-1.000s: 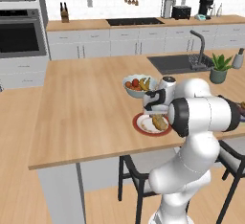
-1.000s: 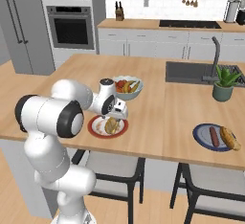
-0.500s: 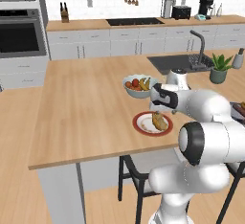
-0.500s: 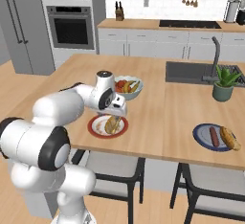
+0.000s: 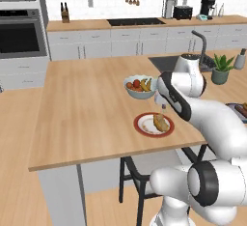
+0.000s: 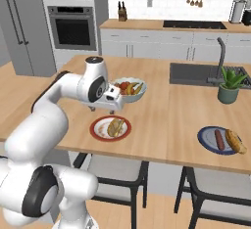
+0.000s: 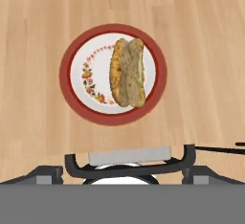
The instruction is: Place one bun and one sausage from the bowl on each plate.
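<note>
A red-rimmed plate (image 7: pixel 67 74) lies on the wooden island with a split bun (image 7: pixel 128 72) resting on it, right of its middle. My gripper (image 7: pixel 129 158) hangs above the plate's edge, open, with nothing between its fingers. From the left base camera the gripper (image 5: pixel 164 106) hovers just over the bun (image 5: pixel 160 122) and the plate (image 5: pixel 144 126). The right base camera puts the gripper (image 6: pixel 113 111) above the plate (image 6: pixel 100 127) and bun (image 6: pixel 115 126). A blue plate (image 6: pixel 208 137) to the right carries a sausage (image 6: pixel 219 139) and a bun (image 6: pixel 235 141). The bowl is out of the hand camera's view.
A pale bowl of colourful fruit (image 6: pixel 128 88) stands just behind the red-rimmed plate, close to my hand. A sink with a tap (image 6: pixel 220 61) and a potted plant (image 6: pixel 229 86) sit at the island's far right. Stools stand under the near edge.
My gripper has opened wider and lifted off the bun, which stays on the red-rimmed plate. The arm's elbow has swung out to the side.
</note>
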Robot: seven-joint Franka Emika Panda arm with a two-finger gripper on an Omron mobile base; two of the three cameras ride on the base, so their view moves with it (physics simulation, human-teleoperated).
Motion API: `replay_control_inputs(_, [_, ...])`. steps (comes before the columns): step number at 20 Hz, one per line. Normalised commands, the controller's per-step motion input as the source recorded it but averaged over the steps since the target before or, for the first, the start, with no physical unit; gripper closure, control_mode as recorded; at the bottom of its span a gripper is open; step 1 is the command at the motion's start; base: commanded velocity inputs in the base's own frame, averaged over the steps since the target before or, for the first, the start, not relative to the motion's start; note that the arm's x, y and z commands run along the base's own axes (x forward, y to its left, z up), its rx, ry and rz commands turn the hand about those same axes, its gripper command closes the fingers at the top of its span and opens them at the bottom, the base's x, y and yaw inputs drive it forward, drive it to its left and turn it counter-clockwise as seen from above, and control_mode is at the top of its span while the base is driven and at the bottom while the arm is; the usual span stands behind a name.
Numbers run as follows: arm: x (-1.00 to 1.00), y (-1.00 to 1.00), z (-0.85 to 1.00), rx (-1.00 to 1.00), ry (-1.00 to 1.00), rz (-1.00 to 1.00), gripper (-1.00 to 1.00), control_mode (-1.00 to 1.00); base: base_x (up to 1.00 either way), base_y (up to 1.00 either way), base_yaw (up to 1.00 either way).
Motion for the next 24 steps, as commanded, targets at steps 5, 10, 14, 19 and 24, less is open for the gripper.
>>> replay_control_inputs(5, [-0.44, 0.16, 0.58, 0.0, 0.02, 0.0, -1.0, -1.0, 0.0, 0.0, 0.0])
replay_control_inputs(10, [-0.51, -0.03, 0.24, 0.0, 0.0, 0.0, -1.0, -1.0, 0.0, 0.0, 0.0])
replay_control_inputs(14, [-0.57, -0.04, 0.12, 0.0, -0.01, 0.0, -1.0, -1.0, 0.0, 0.0, 0.0])
replay_control_inputs(19, [-0.53, 0.0, 0.26, -0.01, -0.05, 0.0, -1.0, -1.0, 0.0, 0.0, 0.0])
replay_control_inputs(24, [-0.05, 0.0, 0.17, 0.0, 0.0, 0.0, -1.0, 1.0, 0.0, -0.01, 0.0])
